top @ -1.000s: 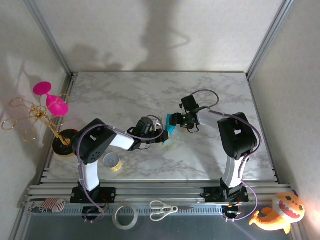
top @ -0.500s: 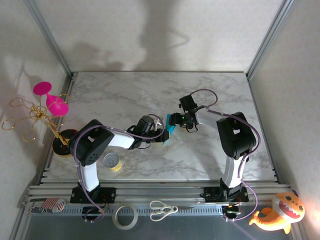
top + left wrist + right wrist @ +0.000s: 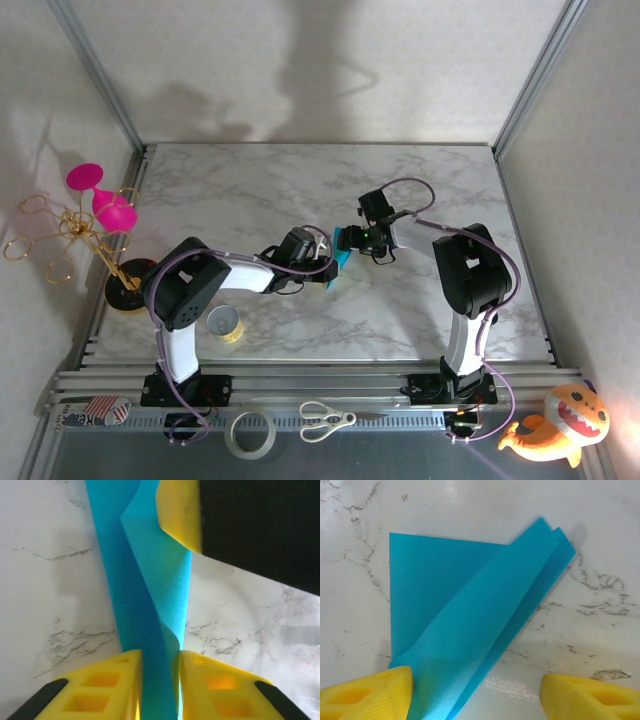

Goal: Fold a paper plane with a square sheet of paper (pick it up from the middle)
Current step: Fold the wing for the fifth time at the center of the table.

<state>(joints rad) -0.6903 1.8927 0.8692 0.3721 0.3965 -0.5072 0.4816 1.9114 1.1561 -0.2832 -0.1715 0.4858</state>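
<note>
Marble table [image 3: 250, 190]: one folded teal sheet [image 3: 470, 625]; left fingers [image 3: 100, 685] slightly apart over it, right fingers [image 3: 365, 692] spread.

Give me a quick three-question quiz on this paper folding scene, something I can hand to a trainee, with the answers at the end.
1. True or false: the right end effector stands open, its fingers wide apart.
2. What does the left end effector have its fingers over? A: yellow tape roll. B: teal paper. C: plush toy.
3. Short answer: which cutting tool lies on the near rail in the top view?

Key
1. True.
2. B.
3. The scissors.
</note>
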